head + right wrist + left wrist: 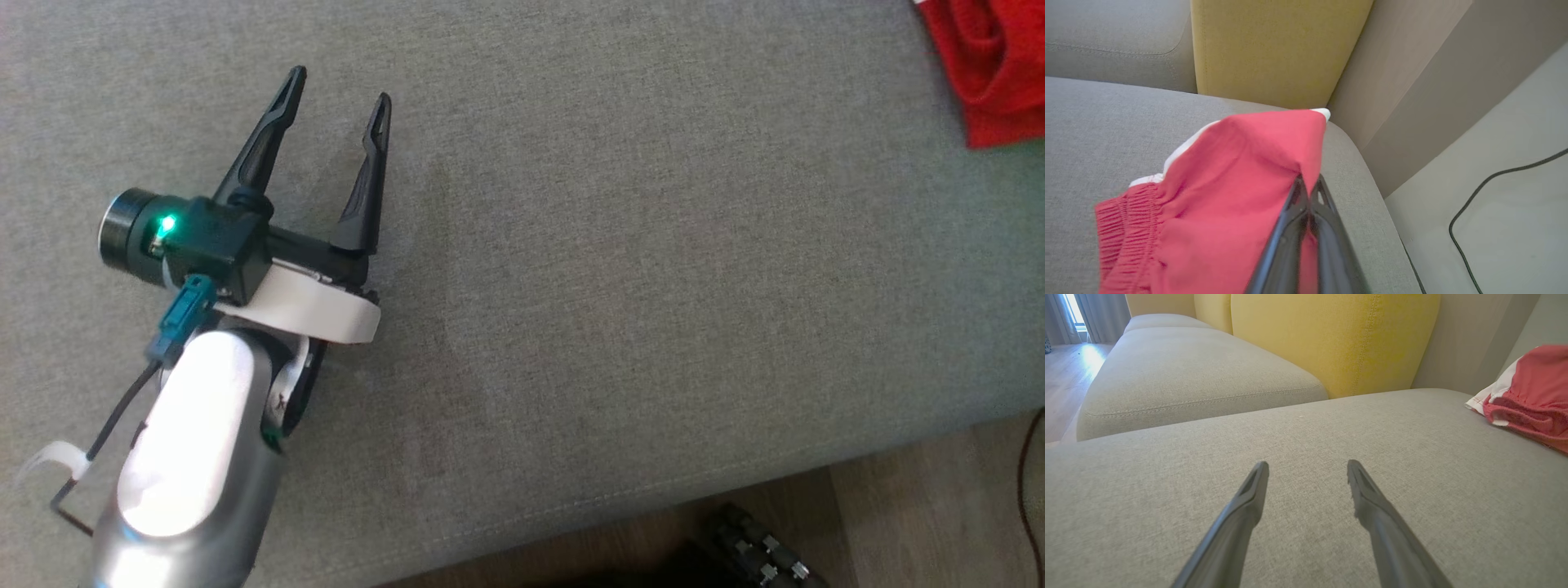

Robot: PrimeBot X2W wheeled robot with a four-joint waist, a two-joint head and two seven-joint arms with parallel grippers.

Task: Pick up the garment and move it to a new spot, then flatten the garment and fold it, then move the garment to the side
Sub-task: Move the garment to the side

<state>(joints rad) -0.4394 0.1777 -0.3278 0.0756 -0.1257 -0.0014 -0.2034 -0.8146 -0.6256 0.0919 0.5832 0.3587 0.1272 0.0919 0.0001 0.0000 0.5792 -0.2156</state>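
The garment, one piece of red cloth with white trim and a gathered elastic band, is pinched between the two dark fingers of our right gripper. Those fingers are pressed together with a fold of red fabric caught between them, and the cloth rises to a ridge at their tips. In the right wrist view the rest of the garment lies bunched on the grey seat cushion, near that cushion's rounded far corner. Our left gripper holds nothing. Its two fingers stand spread wide with bare grey fabric showing between them, above the seat cushion; we cannot tell whether the tips touch it. One small green light glows on the camera housing behind those fingers, and a pale forearm runs down to the lower left corner. The left gripper is well apart from the garment, which appears at the top right corner of the head view and at the right edge of the left wrist view. Moving outward, we count two grey seat cushions in the left wrist view, the one under the gripper and a second seat cushion beyond it. Behind them stand at least two yellow back cushions. One thin black cable curves across the pale wall beside the sofa. A strip of wooden floor shows along the cushion's front edge.
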